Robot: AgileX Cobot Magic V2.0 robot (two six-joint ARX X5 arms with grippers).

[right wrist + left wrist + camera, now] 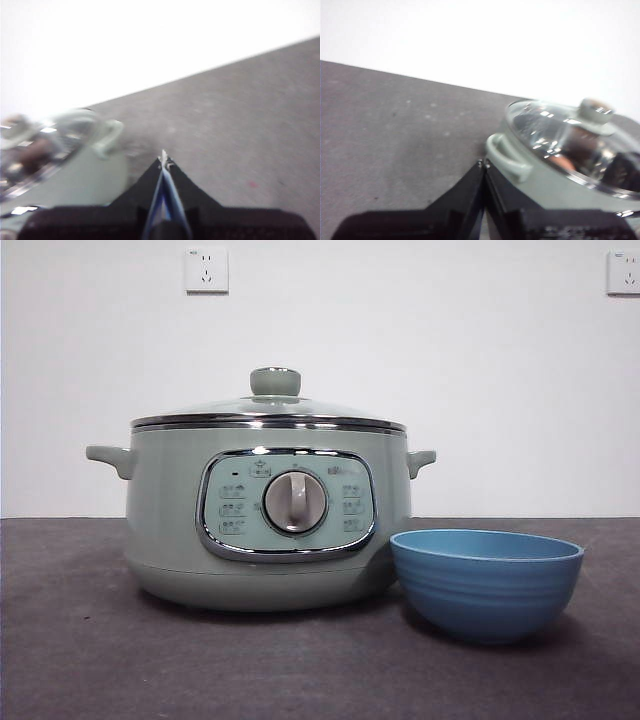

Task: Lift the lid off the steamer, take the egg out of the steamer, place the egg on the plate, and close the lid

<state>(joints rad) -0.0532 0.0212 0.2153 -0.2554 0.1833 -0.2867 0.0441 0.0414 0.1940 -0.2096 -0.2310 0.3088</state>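
Note:
The pale green steamer [270, 520] stands on the dark table with its glass lid [268, 408] on it, green knob [275, 381] on top. The blue plate, a small bowl [486, 582], stands just right of the steamer and looks empty. In the left wrist view my left gripper [483, 163] is shut and empty, beside the steamer's side handle [507, 157]; a brownish egg [561, 162] shows through the lid [570, 140]. In the right wrist view my right gripper [163, 159] is shut and empty, near the steamer's other handle [107, 137]. Neither gripper shows in the front view.
A white wall with two sockets [206, 269] stands behind the table. Dark grey table surface [80, 640] stretches to the left of the steamer and in front of it.

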